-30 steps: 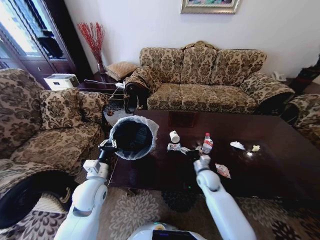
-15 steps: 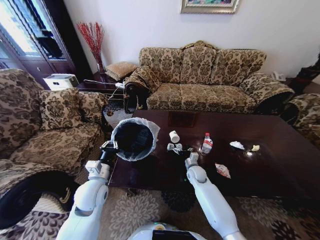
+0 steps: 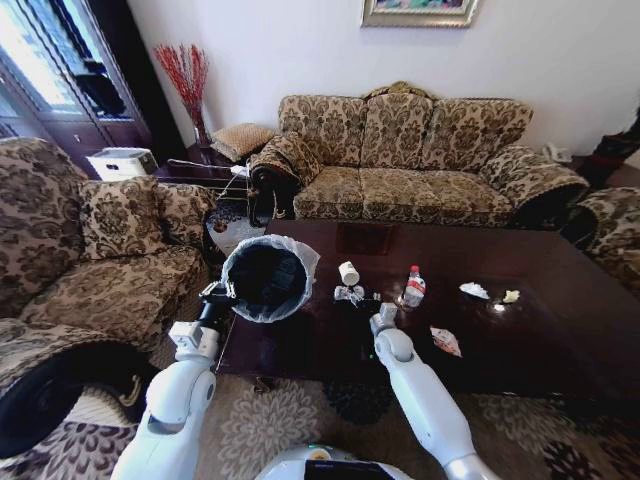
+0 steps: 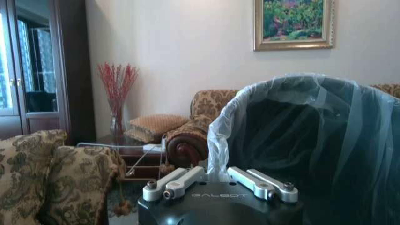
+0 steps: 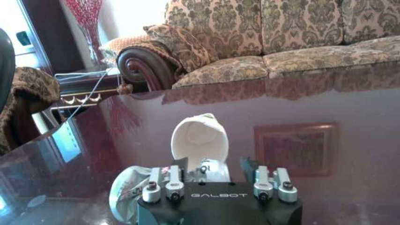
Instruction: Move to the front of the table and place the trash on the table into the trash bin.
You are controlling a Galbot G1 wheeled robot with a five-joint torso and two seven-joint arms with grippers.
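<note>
The trash is lying scattered over the glossy dark wood worktop (image 3: 560, 330): a white paper cup (image 3: 348, 273) on its side, a crumpled wrapper (image 3: 349, 294) just beside the cup, a clear red-capped bottle (image 3: 414, 286), a flat wrapper (image 3: 446, 341) and two pale paper scraps (image 3: 474, 290) farther from the bin. The left gripper (image 3: 222, 293) is holding the round black bin (image 3: 264, 279), lined with thin translucent plastic, tilted at the worktop's edge, fingers clamped on its rim. The right gripper (image 5: 213, 169) is hovering over the crumpled wrapper near the cup, fingers (image 5: 248, 165) spread apart and grasping nothing.
</note>
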